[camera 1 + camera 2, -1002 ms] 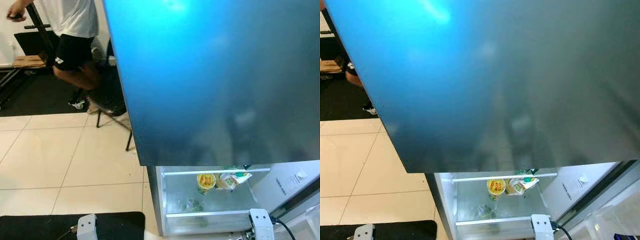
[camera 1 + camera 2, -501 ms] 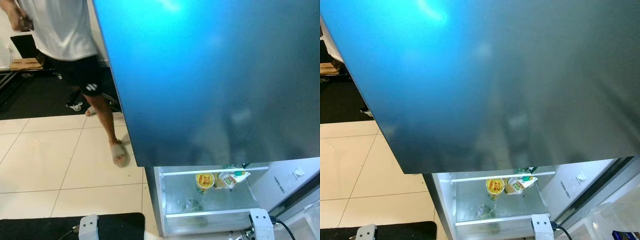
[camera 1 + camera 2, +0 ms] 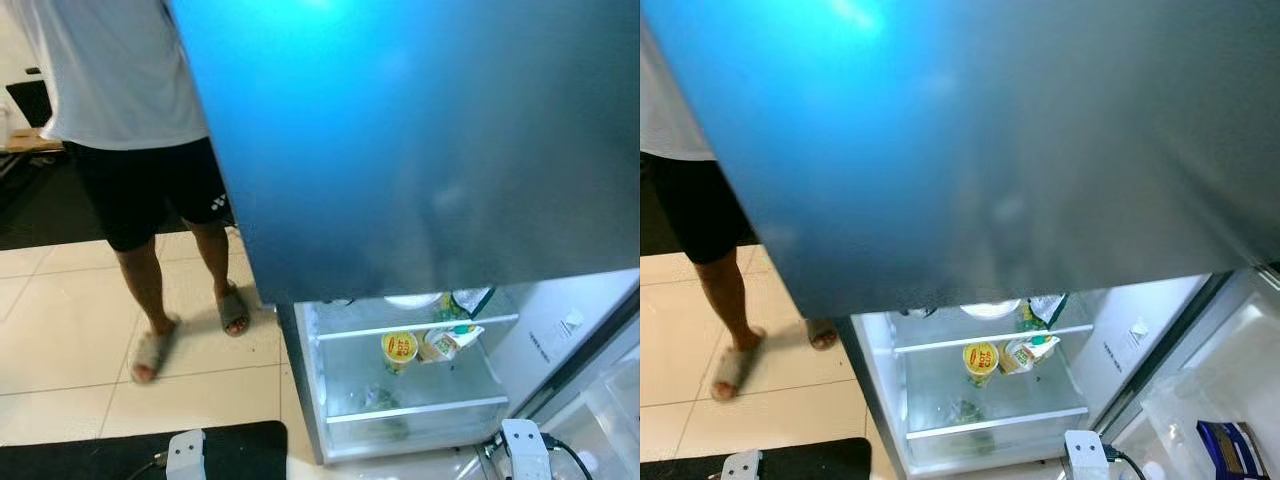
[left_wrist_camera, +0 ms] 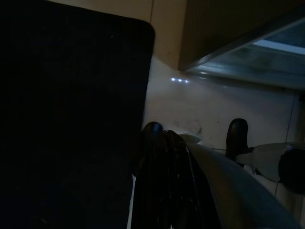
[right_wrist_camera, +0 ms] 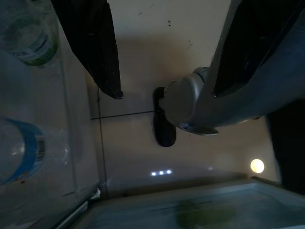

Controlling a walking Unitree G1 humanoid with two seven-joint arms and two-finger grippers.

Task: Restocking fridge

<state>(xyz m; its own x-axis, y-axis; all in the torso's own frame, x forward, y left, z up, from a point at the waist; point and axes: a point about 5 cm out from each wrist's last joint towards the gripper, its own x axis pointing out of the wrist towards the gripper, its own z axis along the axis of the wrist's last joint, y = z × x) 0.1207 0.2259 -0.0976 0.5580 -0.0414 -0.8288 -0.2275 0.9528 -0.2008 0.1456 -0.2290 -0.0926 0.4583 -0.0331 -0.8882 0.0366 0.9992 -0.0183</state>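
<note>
A person (image 3: 130, 110) in a white shirt, black shorts and sandals stands on the beige tiled floor (image 3: 60, 340) at the robot's left, beside a fridge (image 3: 400, 390) whose wide blue-grey door (image 3: 420, 140) spans the top of the head camera's view. Below the door's lower edge the lit white interior shows a glass shelf (image 3: 415, 328) carrying a yellow-lidded cup (image 3: 399, 348) and a tilted green-and-white carton (image 3: 444, 343) side by side, a white plate (image 3: 412, 300) and a green packet (image 3: 468, 300) on the level above, and a greenish item (image 3: 378, 400), too blurred to identify, in the clear drawer below. The left gripper (image 4: 164, 157) hangs low by a black mat (image 4: 71, 119), its dark fingers pressed together, the fridge's bottom edge just ahead of it. The right gripper (image 5: 164, 52) hangs with its two black fingers (image 5: 102, 52) spread apart and empty above the floor, the fridge's base ahead of it and clear bottles (image 5: 21, 148) in the door bin close alongside. A blue packet (image 3: 1230, 450) lies in a clear door bin at the far right. Both grippers sit well below and in front of the stocked shelf.
</note>
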